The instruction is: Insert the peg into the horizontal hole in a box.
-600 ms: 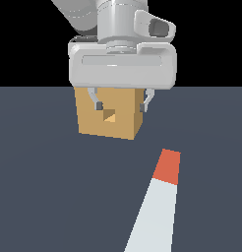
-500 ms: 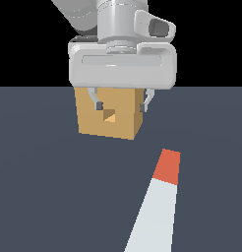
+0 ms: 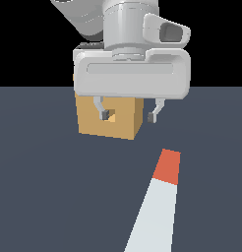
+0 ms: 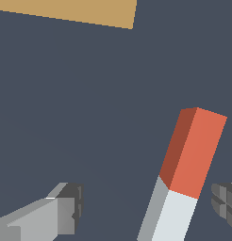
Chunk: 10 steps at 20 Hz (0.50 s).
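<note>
The box [image 3: 118, 124] is a tan cube on the dark floor, with the hole [image 3: 111, 116] as a small square opening in its facing side. The peg [image 3: 157, 204] lies flat on the floor nearer the camera, its orange-red end [image 3: 167, 166] toward the box. My gripper [image 3: 127, 116] hangs open in front of the box, above the floor and empty. One finger [image 3: 101, 113] partly covers the hole. In the wrist view the peg [image 4: 191, 155] lies below and between the fingers [image 4: 66, 214], closer to one side, and the box [image 4: 66, 10] shows only as an edge.
A plain dark grey floor [image 3: 39, 187] spreads all around the box and the peg. Nothing else stands on it.
My gripper has come down and shifted slightly toward the exterior view's right, its fingers now lower over the box face. The peg and the box have not moved.
</note>
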Tool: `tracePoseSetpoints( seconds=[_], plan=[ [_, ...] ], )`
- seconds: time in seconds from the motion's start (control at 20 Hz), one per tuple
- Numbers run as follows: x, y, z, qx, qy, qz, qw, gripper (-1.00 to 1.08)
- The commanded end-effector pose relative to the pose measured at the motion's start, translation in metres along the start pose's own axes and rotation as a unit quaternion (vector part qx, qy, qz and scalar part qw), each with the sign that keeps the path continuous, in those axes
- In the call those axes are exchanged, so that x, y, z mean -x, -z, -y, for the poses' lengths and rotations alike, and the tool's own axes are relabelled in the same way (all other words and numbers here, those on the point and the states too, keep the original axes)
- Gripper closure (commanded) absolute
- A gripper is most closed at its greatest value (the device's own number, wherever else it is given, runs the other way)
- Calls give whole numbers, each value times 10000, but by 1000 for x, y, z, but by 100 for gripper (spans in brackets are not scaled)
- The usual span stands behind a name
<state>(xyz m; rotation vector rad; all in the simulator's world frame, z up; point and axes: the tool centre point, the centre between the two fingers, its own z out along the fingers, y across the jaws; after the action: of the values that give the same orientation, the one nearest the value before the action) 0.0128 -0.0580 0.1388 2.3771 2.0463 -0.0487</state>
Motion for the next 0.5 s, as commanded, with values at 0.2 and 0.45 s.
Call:
tracePoseSetpoints(
  seconds=[0.2, 0.45],
  plan=[
    [40, -29, -26, 25, -634, -51, 9980, -92],
    [75, -52, -44, 47, -1146, -99, 9933, -92]
  ],
)
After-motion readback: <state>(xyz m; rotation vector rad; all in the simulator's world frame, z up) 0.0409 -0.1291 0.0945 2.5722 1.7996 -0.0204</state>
